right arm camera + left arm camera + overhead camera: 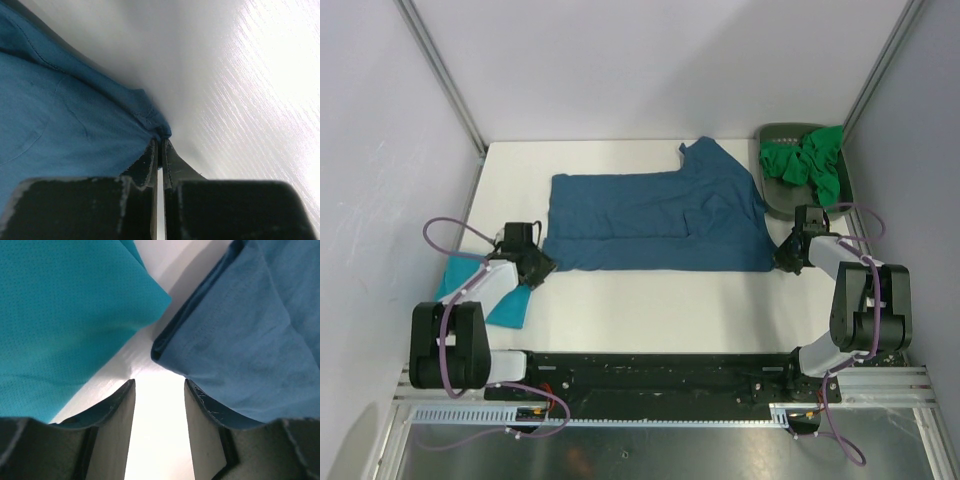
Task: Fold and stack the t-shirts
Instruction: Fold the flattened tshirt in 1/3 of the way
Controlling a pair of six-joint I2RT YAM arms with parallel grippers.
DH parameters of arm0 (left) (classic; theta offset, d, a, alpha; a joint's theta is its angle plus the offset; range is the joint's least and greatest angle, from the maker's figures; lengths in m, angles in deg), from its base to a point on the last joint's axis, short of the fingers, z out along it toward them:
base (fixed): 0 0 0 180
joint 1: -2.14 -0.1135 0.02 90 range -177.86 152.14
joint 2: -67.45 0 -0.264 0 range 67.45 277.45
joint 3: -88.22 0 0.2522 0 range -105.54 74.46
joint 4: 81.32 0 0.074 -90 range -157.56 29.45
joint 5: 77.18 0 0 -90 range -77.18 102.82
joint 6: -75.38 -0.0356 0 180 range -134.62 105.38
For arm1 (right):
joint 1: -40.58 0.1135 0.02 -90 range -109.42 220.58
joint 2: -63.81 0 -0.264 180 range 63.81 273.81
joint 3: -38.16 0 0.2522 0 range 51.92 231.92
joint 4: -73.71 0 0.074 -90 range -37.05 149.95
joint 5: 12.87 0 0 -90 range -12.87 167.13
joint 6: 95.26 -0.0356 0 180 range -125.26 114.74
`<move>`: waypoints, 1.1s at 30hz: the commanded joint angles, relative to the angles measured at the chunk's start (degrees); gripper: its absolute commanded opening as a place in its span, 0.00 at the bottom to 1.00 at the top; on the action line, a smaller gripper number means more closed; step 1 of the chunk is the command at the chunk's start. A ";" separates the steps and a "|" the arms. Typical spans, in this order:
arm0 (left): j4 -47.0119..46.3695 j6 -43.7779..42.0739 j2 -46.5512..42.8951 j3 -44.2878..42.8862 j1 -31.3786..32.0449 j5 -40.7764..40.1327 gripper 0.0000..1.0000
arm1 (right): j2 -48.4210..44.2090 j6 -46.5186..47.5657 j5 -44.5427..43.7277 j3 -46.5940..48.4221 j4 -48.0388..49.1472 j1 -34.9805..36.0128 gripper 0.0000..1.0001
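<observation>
A dark steel-blue t-shirt lies spread flat across the middle of the white counter, one sleeve toward the far edge. The right fingers are closed on its near right corner, low on the counter. The left fingers stand parted with nothing between them, just short of the shirt's near left corner. A folded turquoise t-shirt lies beside them at the left edge. Bright green t-shirts are heaped in the dark grey tray, far right
</observation>
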 commanded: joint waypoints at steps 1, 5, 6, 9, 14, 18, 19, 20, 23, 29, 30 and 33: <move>-3.25 2.30 2.54 -1.32 -1.75 0.68 0.49 | 0.47 1.18 -1.61 1.87 -2.05 0.12 0.00; -3.69 2.79 4.53 -2.27 -1.97 0.80 0.48 | 0.78 1.26 -1.21 2.02 -2.02 0.12 0.00; -3.80 2.86 4.76 -2.48 -2.00 0.84 0.48 | 0.75 1.27 -1.19 2.05 -2.01 0.16 0.00; -3.99 2.96 5.20 -2.85 -2.05 0.95 0.48 | 0.60 1.40 -1.09 2.07 -2.07 0.20 0.00; -4.02 2.47 3.55 -2.78 -2.08 1.49 0.46 | 0.37 1.74 -1.15 2.20 -2.25 0.21 0.00; -3.91 1.87 1.20 -2.11 -2.16 1.20 0.45 | 0.75 1.76 -1.09 2.45 -2.16 0.21 0.00; -3.95 1.74 0.81 -1.96 -2.23 1.08 0.45 | 0.87 1.74 -1.08 2.48 -2.13 0.21 0.00; -3.93 1.72 0.53 -1.84 -2.30 0.85 0.46 | 0.93 1.73 -1.04 2.50 -2.11 0.21 0.00; -3.95 1.74 0.98 -1.77 -2.57 0.81 0.47 | 1.00 1.72 -0.85 2.59 -2.10 0.25 0.00; -4.10 1.83 4.48 -2.99 -2.81 0.01 0.48 | 1.43 1.92 -0.65 2.76 -2.21 0.29 0.00; -4.18 1.90 5.18 -3.28 -2.82 -0.21 0.48 | 1.47 2.00 -0.60 2.77 -2.28 0.29 0.00; -4.31 1.83 7.12 -4.21 -2.88 -0.72 0.48 | 1.48 2.17 -0.60 2.78 -2.38 0.23 0.00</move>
